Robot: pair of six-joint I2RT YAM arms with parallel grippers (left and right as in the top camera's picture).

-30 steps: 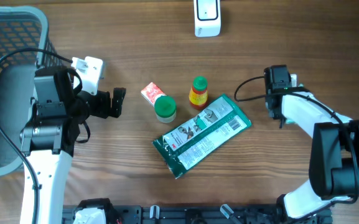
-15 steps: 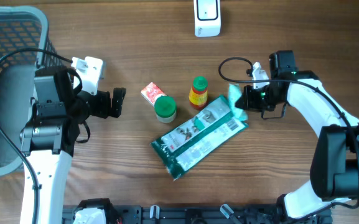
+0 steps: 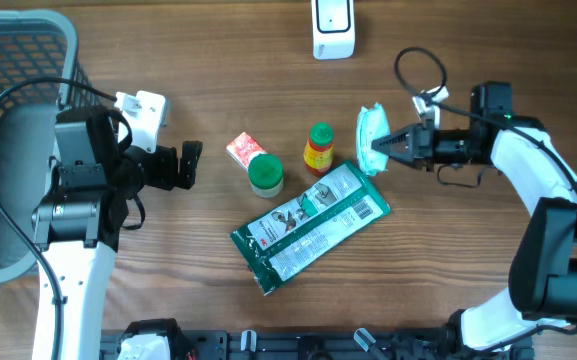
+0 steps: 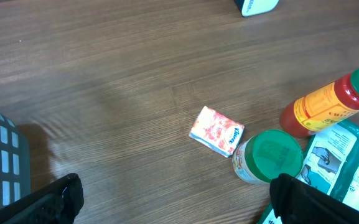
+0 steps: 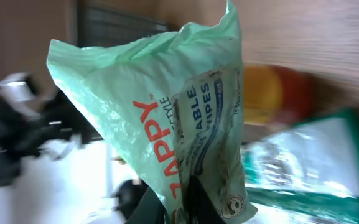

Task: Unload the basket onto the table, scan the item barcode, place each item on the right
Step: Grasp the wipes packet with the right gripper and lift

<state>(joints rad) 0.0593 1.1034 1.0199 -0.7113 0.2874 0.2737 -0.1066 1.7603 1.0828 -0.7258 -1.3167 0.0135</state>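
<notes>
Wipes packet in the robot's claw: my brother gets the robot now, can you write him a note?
Right gripper: shut on the wipes packet, held just right of the red-and-yellow bottle.
Left gripper: open, empty, beside the basket.
Done: packet picked up.
Left: show its barcode to what looks like the white scanner at the far edge; not scanned yet.

Overhead looks down — low wrist views share bottle (image 3: 318,148).

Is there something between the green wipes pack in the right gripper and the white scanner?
Nothing visible: only bare table lies between the wipes pack in the right gripper and the scanner.
</notes>
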